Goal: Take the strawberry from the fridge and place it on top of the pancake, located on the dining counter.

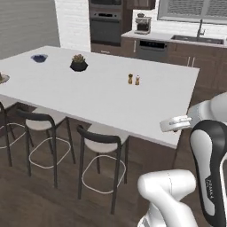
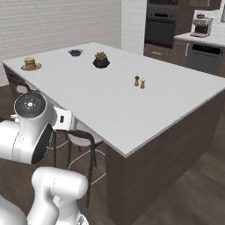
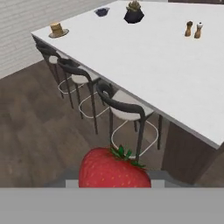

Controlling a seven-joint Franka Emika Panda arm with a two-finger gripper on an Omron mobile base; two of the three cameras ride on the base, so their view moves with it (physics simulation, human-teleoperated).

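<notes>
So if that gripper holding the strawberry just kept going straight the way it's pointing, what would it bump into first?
Probably the nearest bar stool beside the dining counter, though depth is hard to judge. The gripper, holding the strawberry, points down along the row of stools, not yet at the pancake.

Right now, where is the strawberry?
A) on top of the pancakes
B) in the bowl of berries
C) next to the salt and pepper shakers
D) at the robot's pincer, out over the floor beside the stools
D: the hand view shows the strawberry right at the pincer, above the wood floor, far from the pancakes.
</notes>
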